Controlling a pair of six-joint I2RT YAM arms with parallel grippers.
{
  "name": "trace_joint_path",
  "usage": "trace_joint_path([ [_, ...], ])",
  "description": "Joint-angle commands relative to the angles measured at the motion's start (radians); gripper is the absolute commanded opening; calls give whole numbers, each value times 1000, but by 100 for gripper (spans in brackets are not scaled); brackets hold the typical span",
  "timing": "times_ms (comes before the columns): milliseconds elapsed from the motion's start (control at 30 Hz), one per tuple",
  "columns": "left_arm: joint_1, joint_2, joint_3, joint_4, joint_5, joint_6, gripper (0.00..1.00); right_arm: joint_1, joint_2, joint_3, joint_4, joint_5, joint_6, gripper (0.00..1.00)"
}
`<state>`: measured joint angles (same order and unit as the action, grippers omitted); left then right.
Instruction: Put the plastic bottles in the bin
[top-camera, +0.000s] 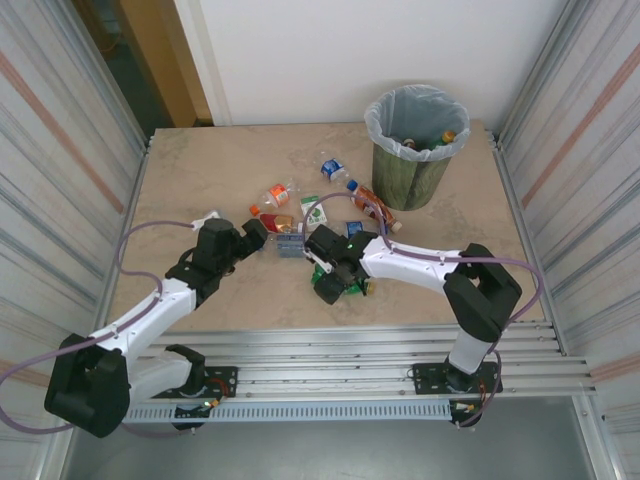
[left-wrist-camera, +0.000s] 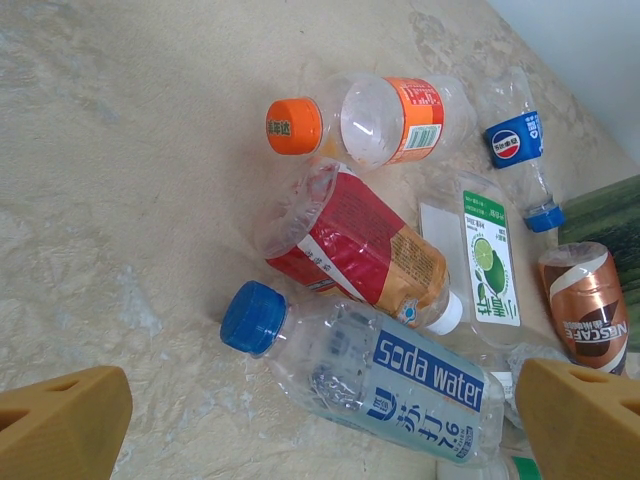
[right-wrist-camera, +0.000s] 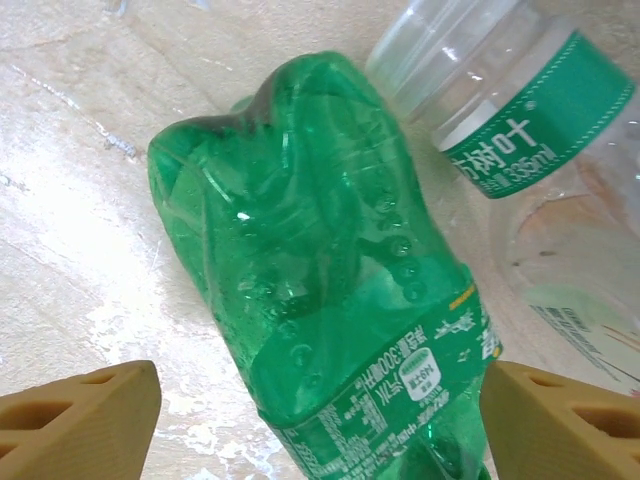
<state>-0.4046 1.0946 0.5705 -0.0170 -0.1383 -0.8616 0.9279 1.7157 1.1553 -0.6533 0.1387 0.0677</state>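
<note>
Green bottle (right-wrist-camera: 330, 300) cropped below; bin (top-camera: 410, 180) contents indistinct

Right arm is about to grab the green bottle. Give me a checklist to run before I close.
1. Right gripper open, straddling the crushed green plastic bottle: ok.
2. Bottle lying on the beige table: ok.
3. Neighbouring clear bottle with green label clear of the fingers: cannot tell, it lies close beside.
4. Left gripper open, empty: ok.
5. Round dark green bin upright, lined mouth open: ok.
</note>
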Motion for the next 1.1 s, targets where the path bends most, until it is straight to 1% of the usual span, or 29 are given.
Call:
trace_joint_path([
  [0, 9, -26, -17, 8, -8, -7, 99, -21, -17, 5, 0, 15, -6, 85],
  [167, 9, -29, -15, 7, -10, -6, 99, -33, 10, -6, 32, -6, -20, 88],
  [333, 9, -29, -17, 6, -11, -6, 99, -45, 36, -6, 55, -27, -32, 89],
  [933, 12, -33, -21, 5, -10, -8, 99, -47, 116, -16, 63, -130, -35, 88],
  [1067, 13, -31, -17, 7, -8, -8, 99, -35, 129, -17, 55, -133, -32, 87],
])
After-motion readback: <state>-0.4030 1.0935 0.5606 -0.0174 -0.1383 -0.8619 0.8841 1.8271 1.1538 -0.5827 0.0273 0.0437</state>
